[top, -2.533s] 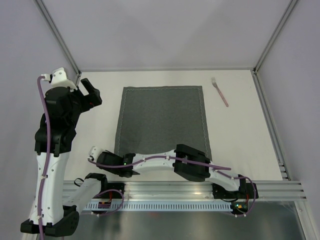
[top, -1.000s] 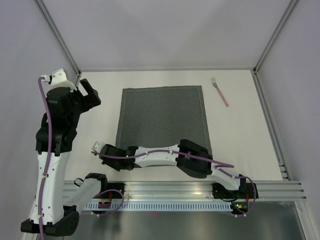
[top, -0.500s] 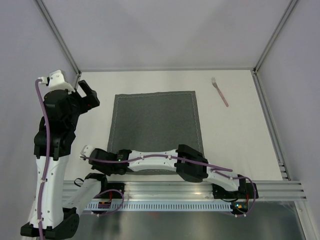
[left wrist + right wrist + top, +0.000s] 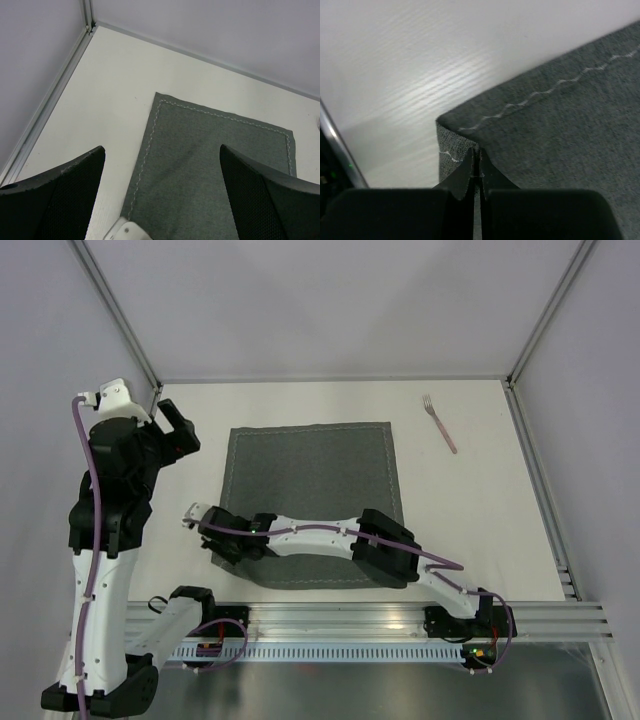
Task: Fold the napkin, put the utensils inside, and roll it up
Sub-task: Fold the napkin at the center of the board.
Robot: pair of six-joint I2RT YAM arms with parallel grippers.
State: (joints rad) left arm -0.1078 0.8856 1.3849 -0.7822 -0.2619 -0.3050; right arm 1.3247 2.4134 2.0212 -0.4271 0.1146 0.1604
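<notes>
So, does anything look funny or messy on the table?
Only the napkin: its near left corner is pinched in the right pincer and curls over itself there. The fork lies apart, at the far right.

This looks like a robotics lab: a bare white bench [image 4: 490, 510] boxed in by plain pale panels [image 4: 330, 300] on aluminium struts [image 4: 115, 312], with cabled robot arms [image 4: 310, 538] bolted to a slotted rail [image 4: 340, 616].

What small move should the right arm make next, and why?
The right gripper is shut on the napkin's near-left corner; the rest lies flat, unfolded, the fork apart at far right. So probably: lift that corner and carry it toward the far edge to begin the fold.
</notes>
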